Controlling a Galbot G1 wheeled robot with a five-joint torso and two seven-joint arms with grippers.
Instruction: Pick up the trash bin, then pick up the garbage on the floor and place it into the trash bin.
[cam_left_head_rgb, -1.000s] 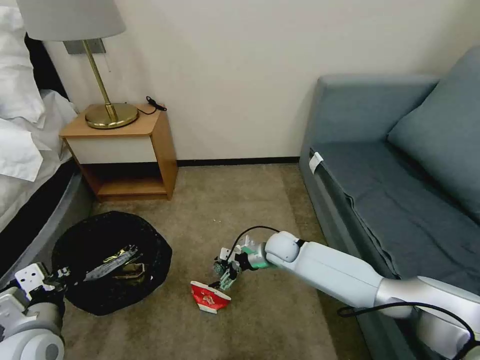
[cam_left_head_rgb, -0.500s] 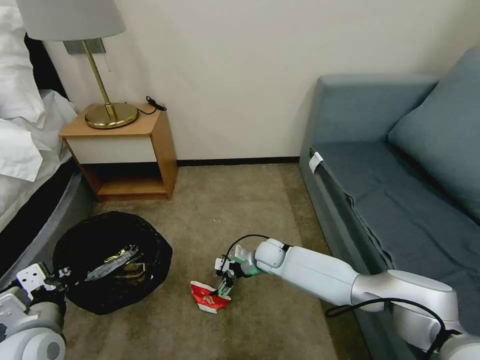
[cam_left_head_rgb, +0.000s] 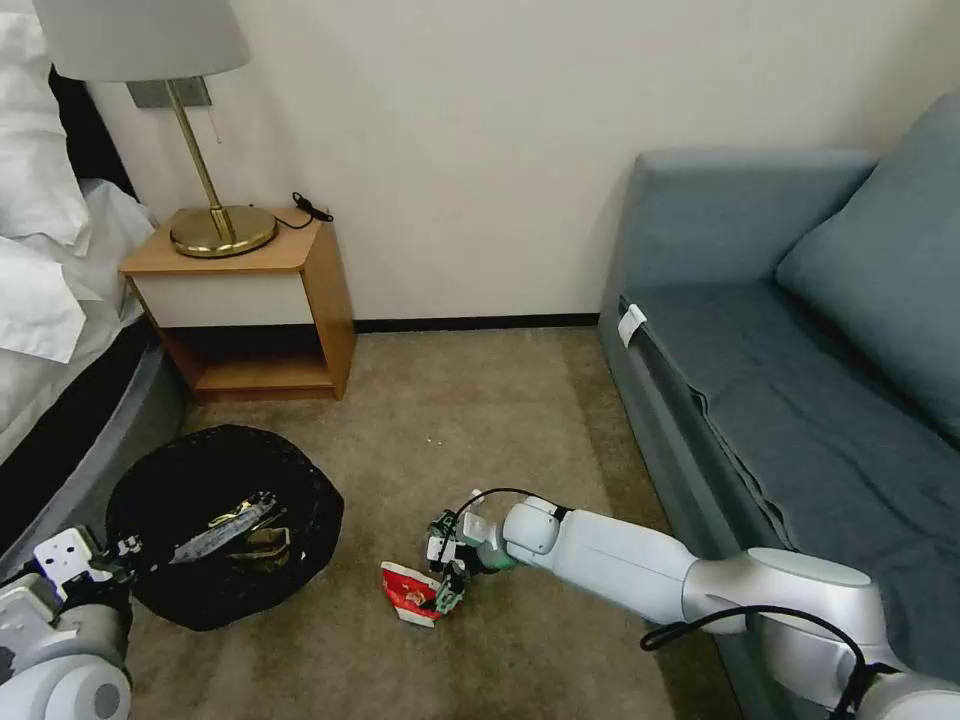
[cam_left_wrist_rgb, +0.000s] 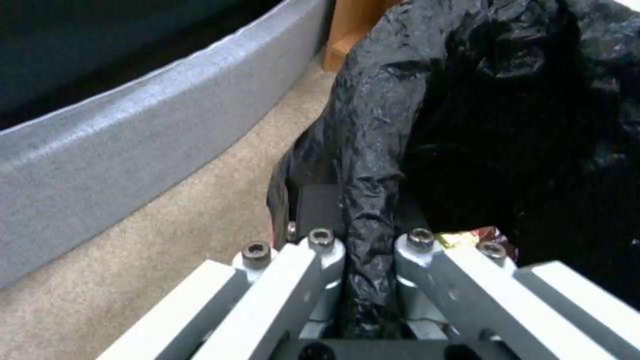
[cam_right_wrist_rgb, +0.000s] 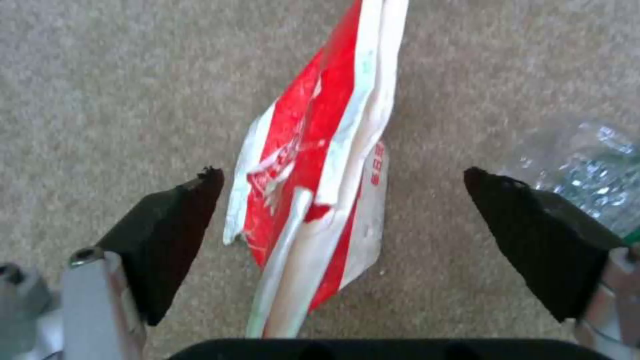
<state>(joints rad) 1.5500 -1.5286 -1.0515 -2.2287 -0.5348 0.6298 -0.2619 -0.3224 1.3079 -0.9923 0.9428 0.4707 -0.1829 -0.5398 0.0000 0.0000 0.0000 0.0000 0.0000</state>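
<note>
We are in the garbage-collecting step, with the crushed red-and-white paper cup (cam_left_head_rgb: 413, 594) as the piece in hand. It lies flat on the carpet (cam_left_head_rgb: 480, 420), just beside the trash bin (cam_left_head_rgb: 225, 520) on the side toward the sofa (cam_left_head_rgb: 800, 400). Our right claw (cam_left_head_rgb: 447, 589) hangs low over the cup's far edge from the bin, its fingers spread wide with the cup between them, not yet gripped. The next move, as we judge it, calls for settling down to the carpet and pressing together on the flattened paper (a thin, slippery target that could slide out), then carrying it across to the bin's open mouth.

Our left claw (cam_left_wrist_rgb: 363, 260) sits at the bin's near rim, pinching a fold of the crinkly black bag and, it seems, the rim under it.

The right wrist view shows what the head view hides: the cup (cam_right_wrist_rgb: 320, 165) centred between the dark finger pads (cam_right_wrist_rgb: 177, 225), and a clear bottle (cam_right_wrist_rgb: 587, 160) on the carpet just beyond one pad. The head view shows shiny wrappers (cam_left_head_rgb: 245, 530) lying inside the bin.
</note>
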